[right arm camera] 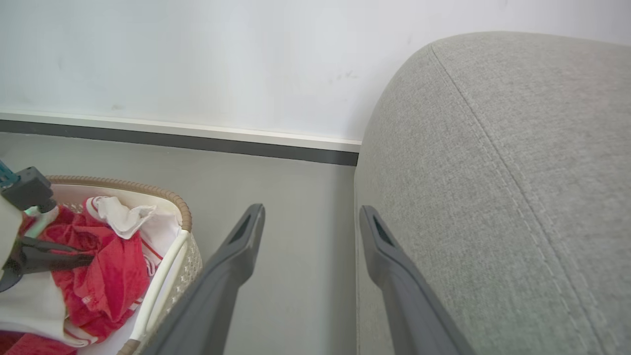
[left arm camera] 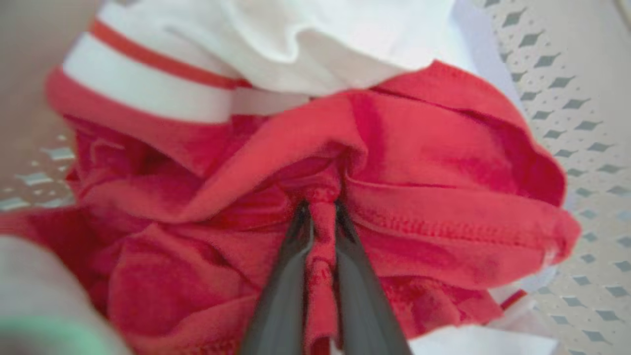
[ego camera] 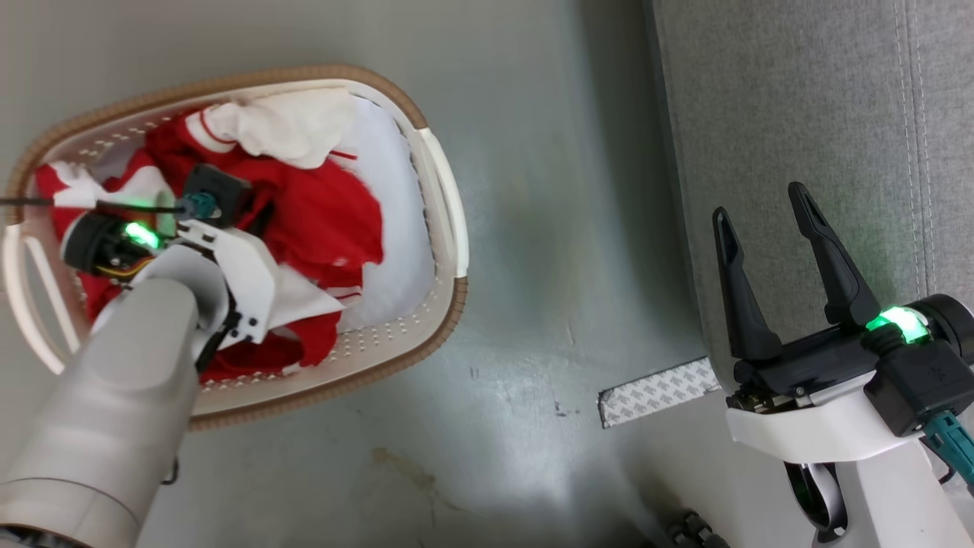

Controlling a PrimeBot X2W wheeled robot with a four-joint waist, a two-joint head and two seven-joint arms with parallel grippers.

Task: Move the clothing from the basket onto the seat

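The seat (ego camera: 822, 152) is the biggest thing here, a light grey textured sofa with stitched seams filling the right side of the head view, and in the right wrist view its rounded edge (right arm camera: 493, 197) bulges up next to a pale wall (right arm camera: 197, 59). Everything sits on a grey floor (ego camera: 548, 228), kinda scuffed and stained. The basket (ego camera: 380, 344) stands on that floor off to the robot's left, well apart from the seat with a bare stretch of floor between them; it's white perforated plastic with a brown woven-look rim. The clothing (ego camera: 327, 213) is all in the basket, a rumpled red heap with white trim and a crumpled white bit on top at the far end. The pale left arm (ego camera: 114, 396) reaches down into the basket, and the left wrist view shows the left gripper (left arm camera: 320, 207) with its two dark fingers squeezed nearly together on a pinched-up ridge of the red fabric (left arm camera: 419, 162), so it's clamped on the clothing. The right gripper (ego camera: 759, 202) hangs by the seat's front edge, fingers spread wide apart and pointing up the view. Smallest thing: a patterned white tape strip (ego camera: 658, 392) stuck flat on the floor right by the seat's edge.
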